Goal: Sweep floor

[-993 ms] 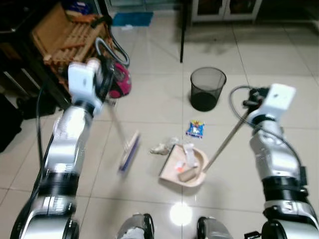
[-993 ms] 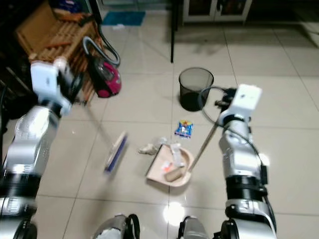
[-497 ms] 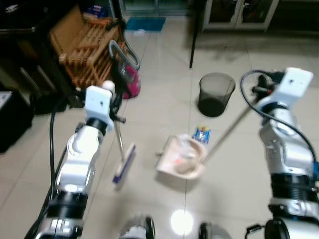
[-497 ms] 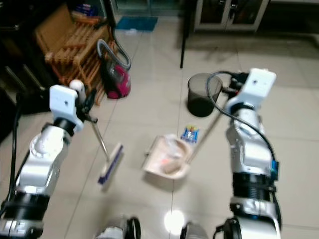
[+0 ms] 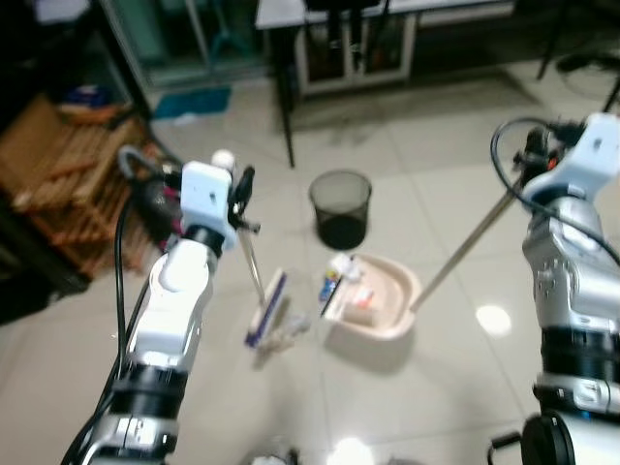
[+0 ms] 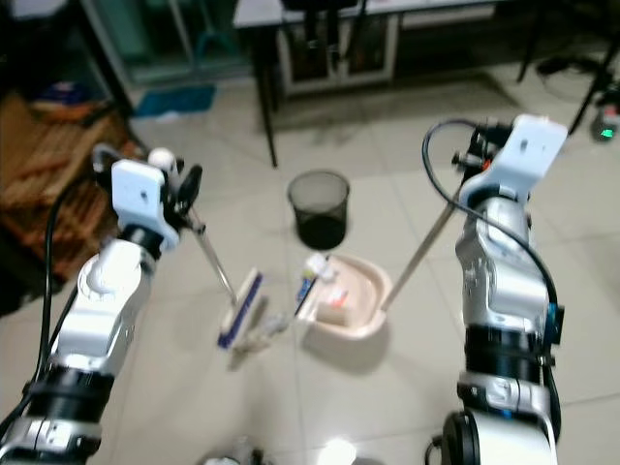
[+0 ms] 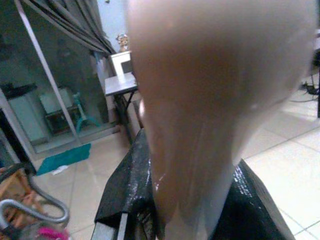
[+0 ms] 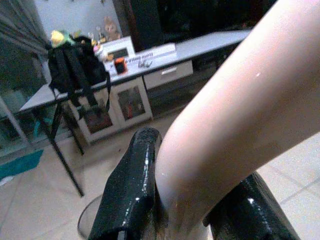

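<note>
My left gripper (image 5: 238, 193) is shut on the thin broom handle (image 7: 200, 100), with a black finger (image 7: 125, 185) beside the handle. The broom's head (image 5: 266, 310) rests on the tiles with crumpled white paper (image 5: 288, 333) against it. My right gripper (image 5: 532, 159) is shut on the long handle (image 8: 240, 115) of a cream dustpan (image 5: 386, 302). The pan lies just right of the broom head and holds a white bottle and other scraps, with a blue wrapper at its mouth.
A black mesh bin (image 5: 341, 207) stands just beyond the dustpan. A red vacuum cleaner (image 5: 153, 200) and a wooden rack (image 5: 53, 179) are at the left. A black table leg (image 5: 285, 107) and a low cabinet (image 5: 354, 48) stand at the back.
The whole view has shifted, so the camera moved. The broom head now sits closer to the dustpan, with the paper against it, and the blue wrapper lies at the pan's mouth.
</note>
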Tool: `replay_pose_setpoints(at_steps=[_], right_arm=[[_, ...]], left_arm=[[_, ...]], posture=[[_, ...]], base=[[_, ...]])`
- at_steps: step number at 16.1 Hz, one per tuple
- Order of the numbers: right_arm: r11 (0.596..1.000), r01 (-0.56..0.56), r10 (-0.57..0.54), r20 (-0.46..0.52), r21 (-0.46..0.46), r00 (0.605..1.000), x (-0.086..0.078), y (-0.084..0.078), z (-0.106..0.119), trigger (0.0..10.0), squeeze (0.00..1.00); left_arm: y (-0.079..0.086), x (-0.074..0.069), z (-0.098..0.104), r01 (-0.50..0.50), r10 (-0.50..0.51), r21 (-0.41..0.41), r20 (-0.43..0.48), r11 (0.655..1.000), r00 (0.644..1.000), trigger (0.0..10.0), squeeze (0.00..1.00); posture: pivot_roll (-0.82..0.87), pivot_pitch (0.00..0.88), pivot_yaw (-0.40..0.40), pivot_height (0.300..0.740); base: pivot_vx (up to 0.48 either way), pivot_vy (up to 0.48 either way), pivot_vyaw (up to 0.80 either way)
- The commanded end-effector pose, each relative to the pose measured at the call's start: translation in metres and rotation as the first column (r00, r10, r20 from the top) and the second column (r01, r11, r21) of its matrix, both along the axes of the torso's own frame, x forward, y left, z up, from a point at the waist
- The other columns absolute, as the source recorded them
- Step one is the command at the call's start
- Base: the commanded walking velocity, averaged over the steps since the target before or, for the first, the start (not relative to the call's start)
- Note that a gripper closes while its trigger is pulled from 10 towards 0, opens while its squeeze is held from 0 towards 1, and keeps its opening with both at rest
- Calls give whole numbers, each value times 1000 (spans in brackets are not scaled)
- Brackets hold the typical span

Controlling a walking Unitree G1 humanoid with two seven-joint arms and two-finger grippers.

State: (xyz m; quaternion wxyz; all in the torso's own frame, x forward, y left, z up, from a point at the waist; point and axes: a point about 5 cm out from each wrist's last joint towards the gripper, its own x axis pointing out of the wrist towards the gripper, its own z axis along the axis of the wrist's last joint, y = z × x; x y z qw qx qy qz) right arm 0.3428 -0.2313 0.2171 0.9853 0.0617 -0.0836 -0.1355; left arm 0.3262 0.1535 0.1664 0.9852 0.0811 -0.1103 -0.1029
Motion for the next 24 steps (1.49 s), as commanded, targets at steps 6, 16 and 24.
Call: replay_pose_setpoints(at_steps=[6,16,24], right_arm=[[995,-77,71,99,63,993,12,17,29,10000,0],[996,-82,75,138,47,988,23,14,48,10000,0],[999,-39,41,137,-15,990,23,8,47,10000,0]], left_arm=[[27,-4,6,-111,108,47,51,993,993,10000,0],[30,-6,2,-141,138,55,44,989,989,10000,0],[22,-6,-2,-123,121,56,38,991,992,10000,0]], posture=[[-58,0,75,740],[-49,0,67,740],[-57,0,71,740]], base=[[424,0,0],[424,0,0],[426,0,0]])
